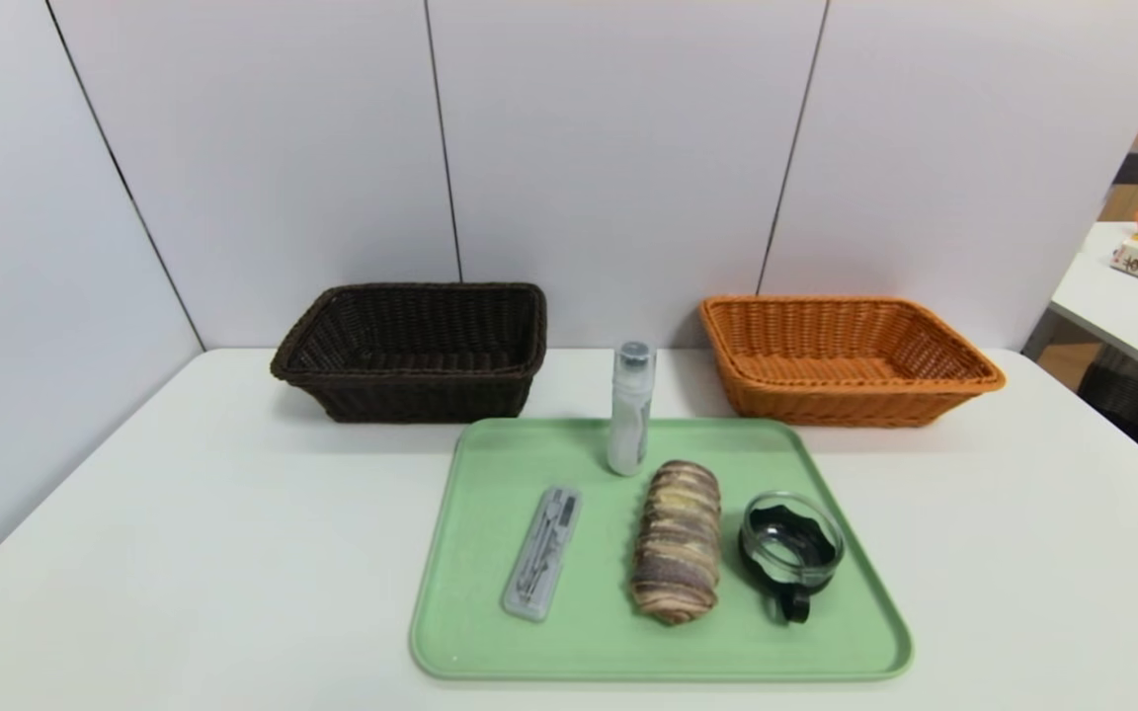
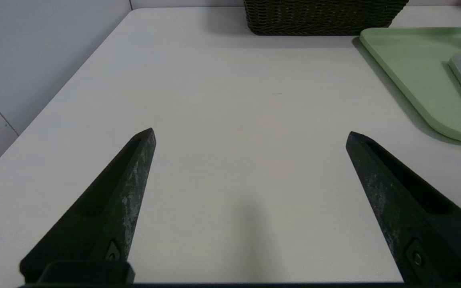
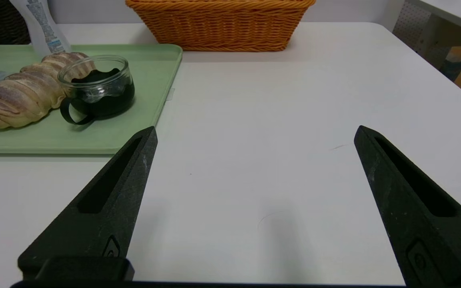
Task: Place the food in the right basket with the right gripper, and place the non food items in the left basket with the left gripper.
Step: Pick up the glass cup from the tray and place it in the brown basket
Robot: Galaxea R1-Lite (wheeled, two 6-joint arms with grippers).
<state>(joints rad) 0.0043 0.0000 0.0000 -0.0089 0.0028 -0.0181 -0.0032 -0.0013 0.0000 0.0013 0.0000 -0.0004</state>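
Both arms parked, nothing sorted: all four items sit on the green tray [image 1: 470, 592].

We see the left gripper [image 2: 250, 136] and right gripper [image 3: 254, 134] level over bare table [image 1: 184, 553] near its front edge, one to each side of the tray, jaws spread wide and holding nothing. On the tray: white bottle [image 1: 630, 410] upright at the back edge, grey case [image 1: 541, 552] flat toward the left edge, striped bread roll [image 1: 677, 541] in the middle, glass cup [image 1: 789, 549] with black handle toward the right edge, just beside the roll. Dark brown basket [image 1: 411, 351] sits at the table's back left, orange basket [image 1: 846, 360] at its back right, both behind the tray.
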